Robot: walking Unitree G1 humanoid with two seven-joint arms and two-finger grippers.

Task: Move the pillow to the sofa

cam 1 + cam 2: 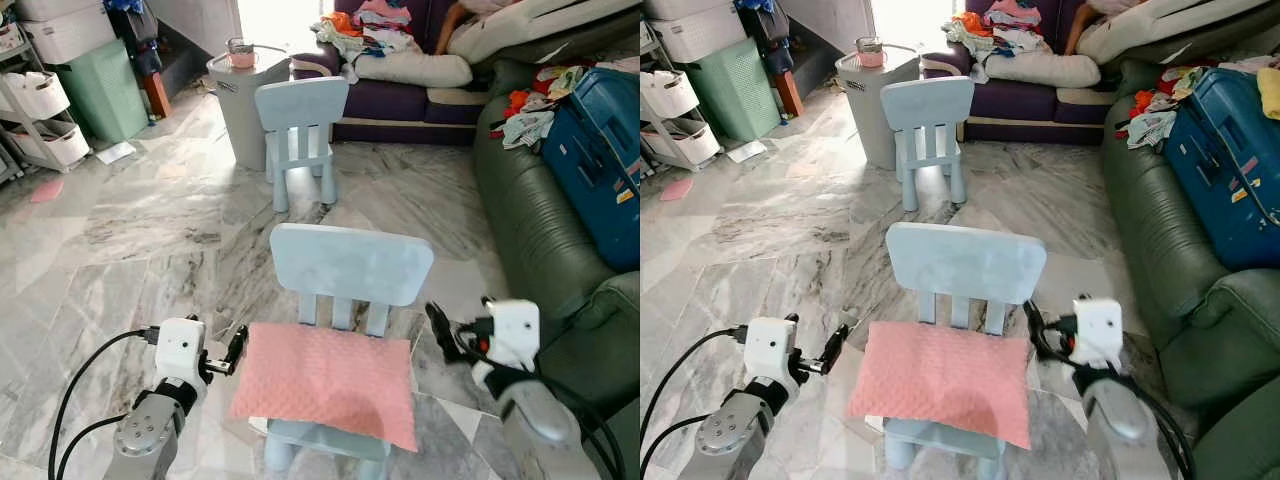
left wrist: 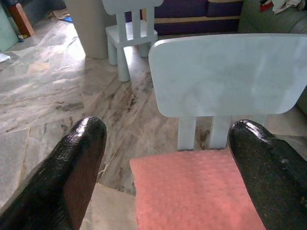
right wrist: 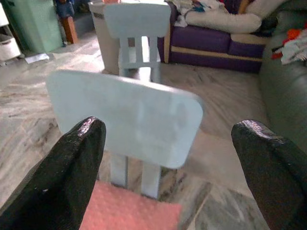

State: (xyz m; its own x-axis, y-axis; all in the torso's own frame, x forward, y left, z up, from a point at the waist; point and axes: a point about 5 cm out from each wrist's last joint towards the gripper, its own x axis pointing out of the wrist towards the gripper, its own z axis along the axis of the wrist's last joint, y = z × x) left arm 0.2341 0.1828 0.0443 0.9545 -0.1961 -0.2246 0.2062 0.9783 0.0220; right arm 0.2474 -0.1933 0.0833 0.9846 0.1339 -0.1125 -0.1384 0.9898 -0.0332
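Pink pillow (image 1: 328,382) lay flat on the seat of the near chair (image 1: 350,262), its sides hanging a bit past the seat, so both side edges were free to pinch. I had the left gripper (image 1: 232,352) just beside the pillow's left edge, fingers spread wide; in the left wrist view the fingers (image 2: 72,167) framed the pillow corner and the chair back, nothing between them. The right gripper (image 1: 445,330) sat just off the pillow's right rear corner, near the chair back, also spread apart and holding nothing; the right wrist view looked past its fingers (image 3: 76,167) at the chair back with a strip of pink below. I judged this as the approach for a two-sided grab: one gripper per edge, since the pillow is soft and wide and would sag from a single pinch. Nothing grasped yet, so the task was barely started. The green sofa (image 1: 540,230) ran along my right, close by, with a blue suitcase (image 1: 600,160) on it, so the drop spot would need to be the bare cushion nearer me. The far chair (image 1: 298,130) stood well apart, ahead.
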